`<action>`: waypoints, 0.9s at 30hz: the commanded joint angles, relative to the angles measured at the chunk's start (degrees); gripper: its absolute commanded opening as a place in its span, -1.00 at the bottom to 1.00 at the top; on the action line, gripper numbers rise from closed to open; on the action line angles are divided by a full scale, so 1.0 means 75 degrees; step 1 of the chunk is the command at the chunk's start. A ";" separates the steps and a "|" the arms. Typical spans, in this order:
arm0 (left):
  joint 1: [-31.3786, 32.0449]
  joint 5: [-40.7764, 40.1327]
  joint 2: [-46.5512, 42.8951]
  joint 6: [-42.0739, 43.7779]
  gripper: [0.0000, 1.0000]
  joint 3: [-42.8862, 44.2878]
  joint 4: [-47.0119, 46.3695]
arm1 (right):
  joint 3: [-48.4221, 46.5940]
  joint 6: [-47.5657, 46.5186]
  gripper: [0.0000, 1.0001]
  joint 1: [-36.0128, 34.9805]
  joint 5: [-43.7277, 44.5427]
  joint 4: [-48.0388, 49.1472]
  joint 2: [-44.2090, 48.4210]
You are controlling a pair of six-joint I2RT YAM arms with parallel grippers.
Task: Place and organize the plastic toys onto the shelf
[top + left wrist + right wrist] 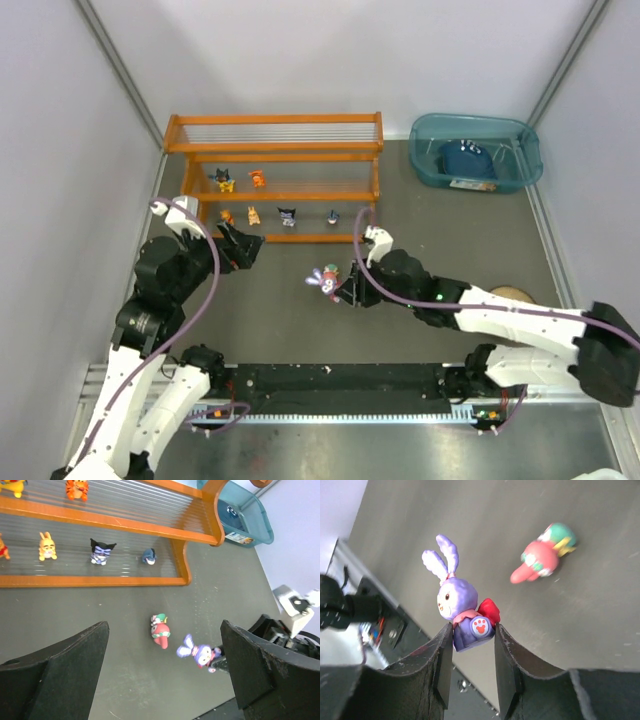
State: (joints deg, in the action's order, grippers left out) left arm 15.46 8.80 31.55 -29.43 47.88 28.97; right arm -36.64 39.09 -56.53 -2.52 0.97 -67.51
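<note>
Dull grey counter [300, 330] walled by pale panels [60, 150]. Near its middle, right hand [345, 285] clamped on purple plastic bunny figurine [325, 279], ears toward the left edge. Left hand [243, 248] spread wide, empty, before the orange wire-tiered shelf [275, 147] at the far edge. White label [466, 184] on translucent teal bin [520, 150], far-right corner, unreadable.

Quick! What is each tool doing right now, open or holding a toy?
Left tool: open, holding nothing.
Right tool: closed on the purple bunny.
</note>
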 commanded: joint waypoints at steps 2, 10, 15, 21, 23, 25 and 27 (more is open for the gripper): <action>0.0082 0.0655 0.0539 -0.0844 0.98 0.1010 0.0730 | 0.0174 -0.0781 -1.00 -0.0723 0.3521 -0.0353 0.1382; 0.1498 0.0024 0.0667 -0.2052 0.98 0.1046 0.0649 | 0.0117 -0.1414 -1.00 -0.1356 0.6019 -0.0188 0.2063; 0.3607 -0.1613 0.1124 -0.2707 0.97 0.0987 0.0007 | -0.0200 -0.1907 -1.00 -0.1790 0.6874 0.0081 0.2005; 0.5097 -0.2965 0.1980 -0.3072 0.89 0.1140 -0.0604 | -0.0270 -0.1966 -1.00 -0.2235 0.7192 0.0023 0.2157; 0.5389 -0.3270 0.2401 -0.3142 0.87 0.1291 -0.0722 | -0.0201 -0.2083 -1.00 -0.2434 0.7320 0.0139 0.2250; 0.5566 -0.3655 0.2810 -0.3154 0.86 0.1607 -0.0722 | -0.0165 -0.2130 -1.00 -0.2540 0.7403 0.0210 0.2332; 0.5754 -0.3879 0.3023 -0.3259 0.84 0.1772 -0.0792 | -0.0177 -0.2130 -1.00 -0.2599 0.7462 0.0175 0.2438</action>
State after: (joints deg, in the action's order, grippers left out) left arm 56.36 -12.84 51.90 -51.64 56.31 28.25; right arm -35.70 24.45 -74.39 49.93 -1.26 -51.72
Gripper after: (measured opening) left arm 0.929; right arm 0.340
